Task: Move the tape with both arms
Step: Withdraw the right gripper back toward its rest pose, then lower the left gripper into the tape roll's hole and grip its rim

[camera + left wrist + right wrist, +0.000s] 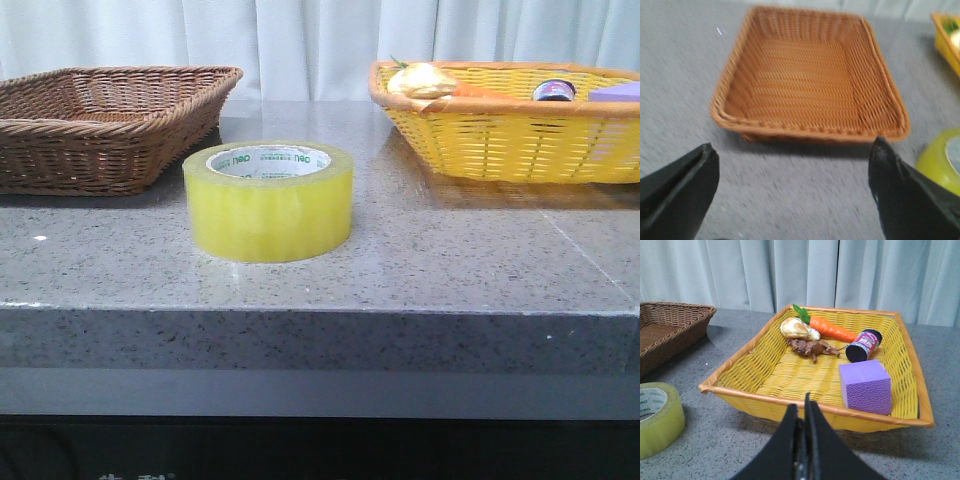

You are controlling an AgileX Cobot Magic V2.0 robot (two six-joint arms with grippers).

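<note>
1. Tape roll [268, 200]: a wide roll of translucent yellow packing tape with a white, green-printed core. It lies flat on the grey stone worktop [450, 270], core opening upward, between the brown wicker basket [100, 125] and the yellow wicker basket [510, 125]. It touches neither basket, and no tool touches it.
2. Left tool [792, 192]: fingers spread wide apart, holding nothing. It hangs over bare worktop. The brown basket lies ahead of it; the roll sits just outside one fingertip, off to the side.
3. Right tool [801, 440]: fingers pressed together, holding nothing. The yellow basket lies directly ahead, containing a carrot [832, 329], a purple block [865, 387], a small can [863, 345] and other items. The roll lies off to its side, near.
4. Step in hand, as judged: first pick-up of the roll; the left tool appears better prepared.
5. Shift the left tool sideways until the roll wall lies between the fingers.
6. Descend with one finger inside the core and one outside. Avoid spanning the full width; the smooth film may slip.
7. Close firmly, lift vertically, and keep clear of the brown basket rim.
8. Open the right tool before the handover.
</note>
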